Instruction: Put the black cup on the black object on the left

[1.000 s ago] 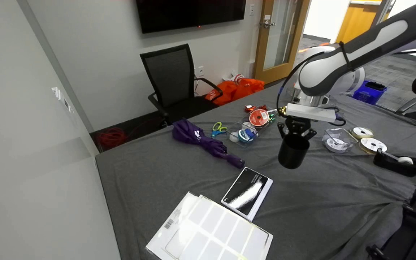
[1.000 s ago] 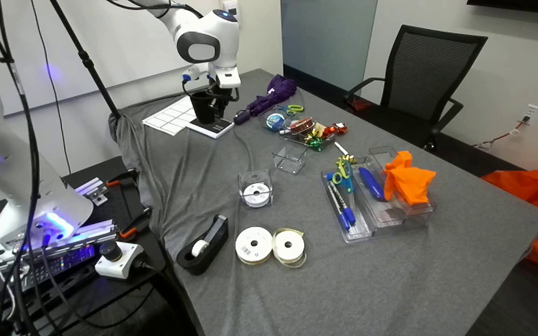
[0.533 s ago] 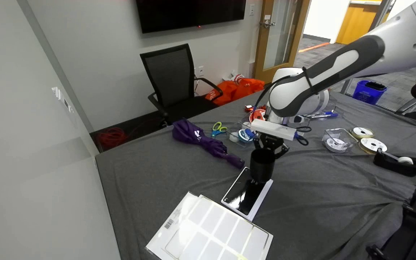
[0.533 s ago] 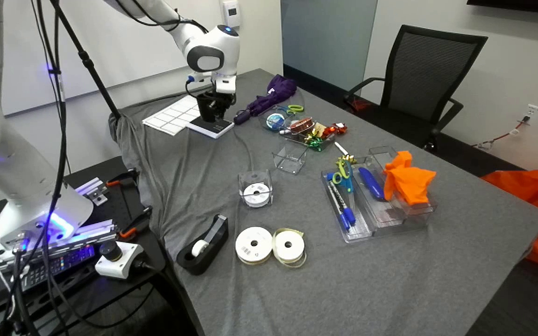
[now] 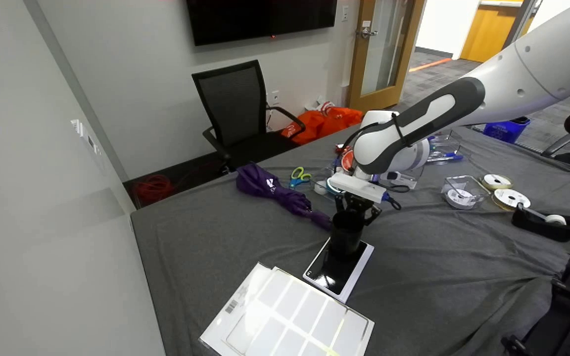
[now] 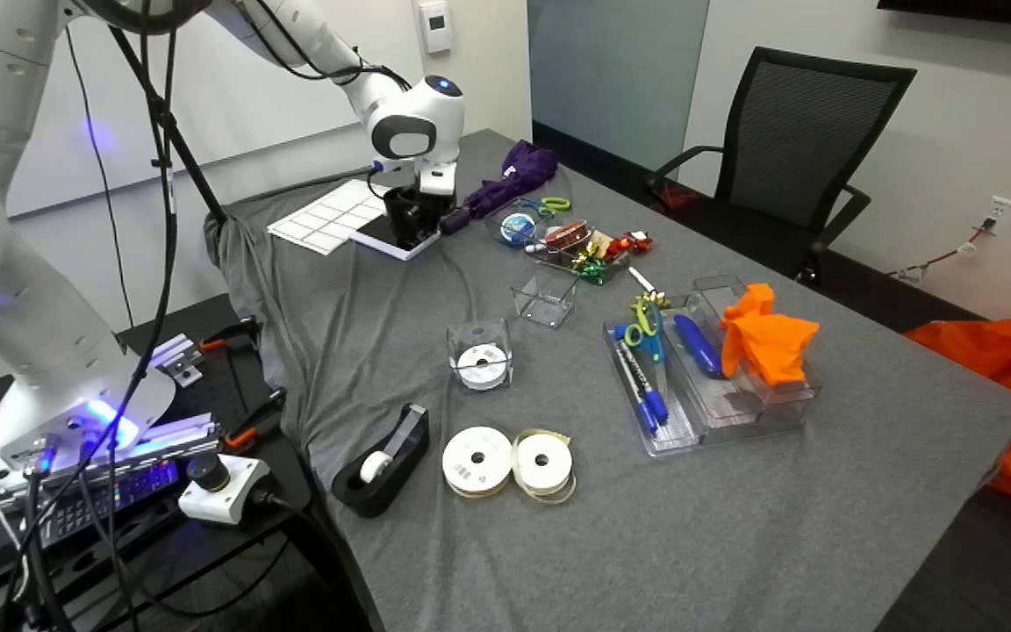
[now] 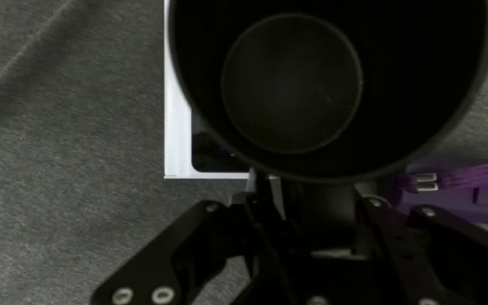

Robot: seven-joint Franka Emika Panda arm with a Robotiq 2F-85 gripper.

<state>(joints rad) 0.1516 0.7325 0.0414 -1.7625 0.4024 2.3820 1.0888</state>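
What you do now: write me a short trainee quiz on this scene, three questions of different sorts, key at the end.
1. Multiple choice: which thing lies under the black cup that the jaws are letting go of?
a) the white sheet
b) the glossy black object
c) the office chair
2. True or false: the purple umbrella is closed.
3. Count: in an exterior view, how many white-faced spools lie on the gray tablecloth beside the tape dispenser?

Key:
1. b
2. True
3. Two
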